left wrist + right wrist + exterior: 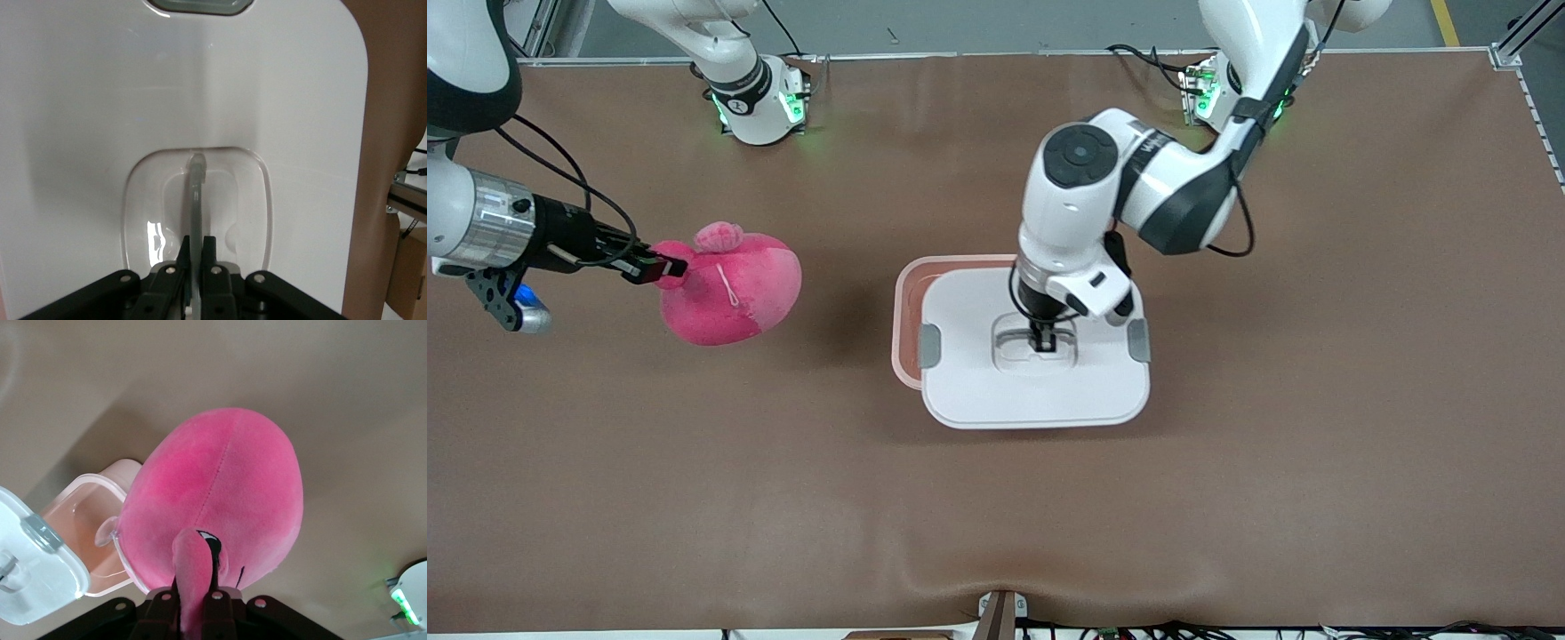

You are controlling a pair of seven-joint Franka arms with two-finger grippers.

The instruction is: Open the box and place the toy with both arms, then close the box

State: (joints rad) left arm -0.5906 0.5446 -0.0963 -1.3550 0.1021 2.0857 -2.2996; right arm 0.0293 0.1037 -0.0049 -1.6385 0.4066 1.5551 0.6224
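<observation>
Box (908, 307), translucent pink, mid-surface; white lid (996, 396) lifted and offset from tub toward the front edge, part of the interior exposed. Left gripper (1047, 342) clamped on the lid's clear centre handle (195, 200). Toy (734, 284), pink plush, carried above the surface toward the right arm's end, one flap pinched in the right gripper (660, 267). Step judged: opening, toy ready. Next: clear lid fully aside, then bring toy over the tub

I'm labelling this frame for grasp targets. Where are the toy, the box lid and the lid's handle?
toy (734, 289): front view, middle of its plush body.
box lid (978, 391): front view, bare white top.
lid's handle (195, 193): left wrist view, its clear bar.
</observation>
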